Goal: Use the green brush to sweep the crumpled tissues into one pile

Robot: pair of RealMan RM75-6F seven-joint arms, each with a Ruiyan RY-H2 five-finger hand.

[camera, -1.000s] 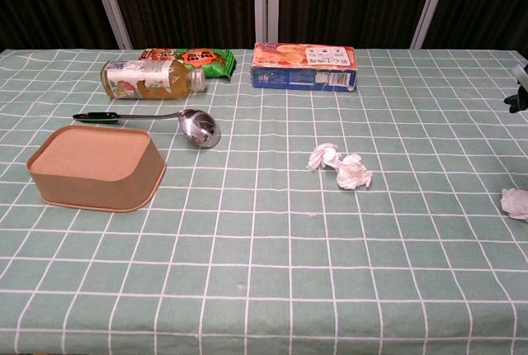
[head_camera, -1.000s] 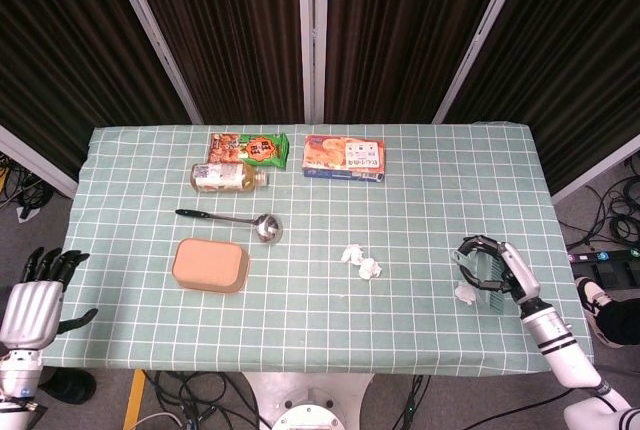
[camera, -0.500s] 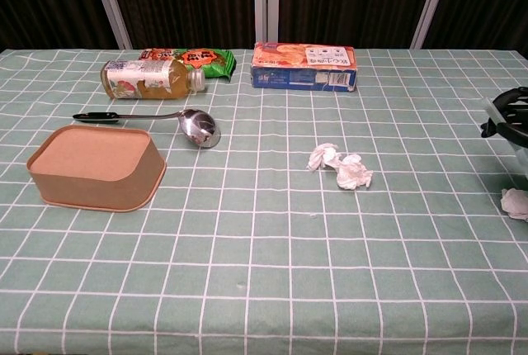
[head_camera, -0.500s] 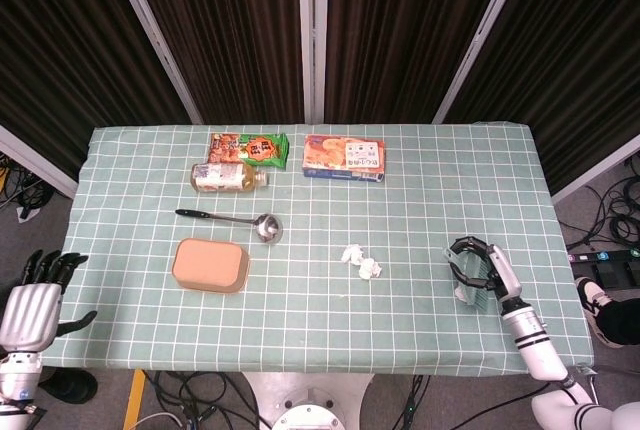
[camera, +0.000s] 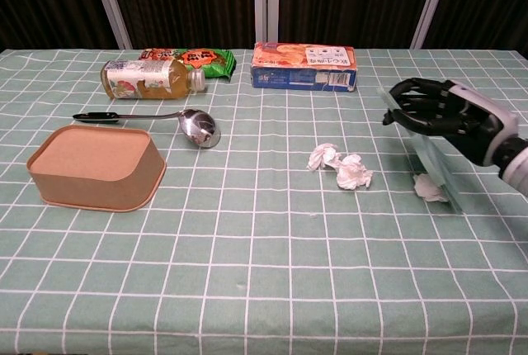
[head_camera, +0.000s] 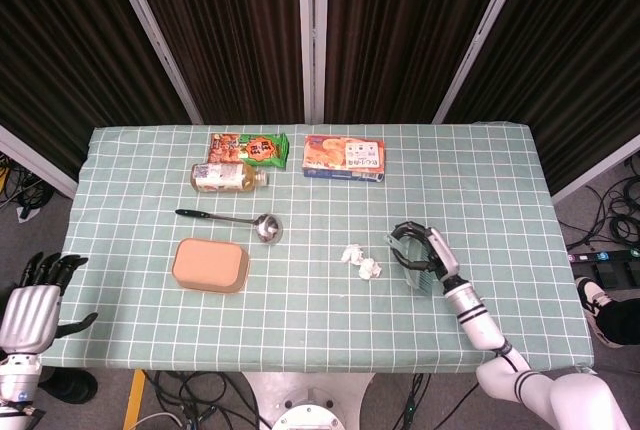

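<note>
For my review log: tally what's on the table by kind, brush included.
Crumpled tissues: 3 ()
Brush: 1
Food packages: 2 ()
Bottle: 1
Ladle: 1
Brown container: 1
Total: 9

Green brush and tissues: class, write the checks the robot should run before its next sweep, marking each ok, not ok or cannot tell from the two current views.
1. Brush held: the right hand grips the green brush. Ok.
2. Loose tissue lies at the brush's pile-facing side, ready to push. Ok.
3. Bristles touching the tablecloth: cannot tell.
4. Path to the two tissues at the middle: bare cloth between. Ok.
5. All tissues in one pile: loose one is apart from the pair. Not ok.
6. Left hand off the table edge, fingers apart, out of the way. Ok.
</note>
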